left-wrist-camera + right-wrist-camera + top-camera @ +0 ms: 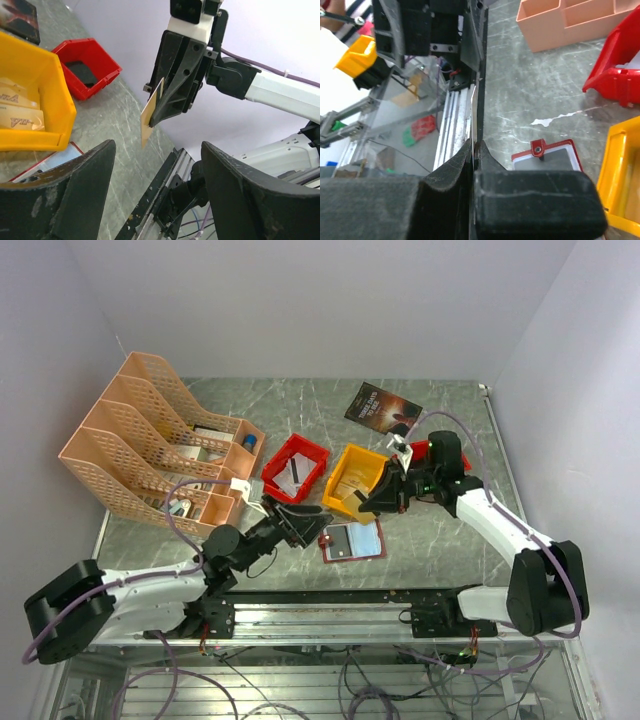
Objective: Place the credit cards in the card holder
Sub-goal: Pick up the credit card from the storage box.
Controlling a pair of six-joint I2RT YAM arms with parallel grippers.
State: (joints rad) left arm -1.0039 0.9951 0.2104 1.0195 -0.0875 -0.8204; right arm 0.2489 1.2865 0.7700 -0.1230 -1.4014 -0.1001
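My right gripper [474,145] is shut on a thin pale credit card [475,107], which shows edge-on in the right wrist view. In the left wrist view the same card [151,117] hangs tan and tilted from the right gripper [160,112], above the table. The card holder [353,540] lies open on the table just below and left of the right gripper [366,504], with its red snap tab [537,148] up. More credit cards [20,120] lie in the yellow bin [340,466]. My left gripper [312,525] stands open and holds nothing, just left of the card holder.
A red bin [315,454] stands left of the yellow bin, and another red bin [421,449] shows behind the right arm. A dark booklet [382,407] lies at the back. A peach file organizer [150,440] fills the left side. The metal rail [330,595] runs along the near edge.
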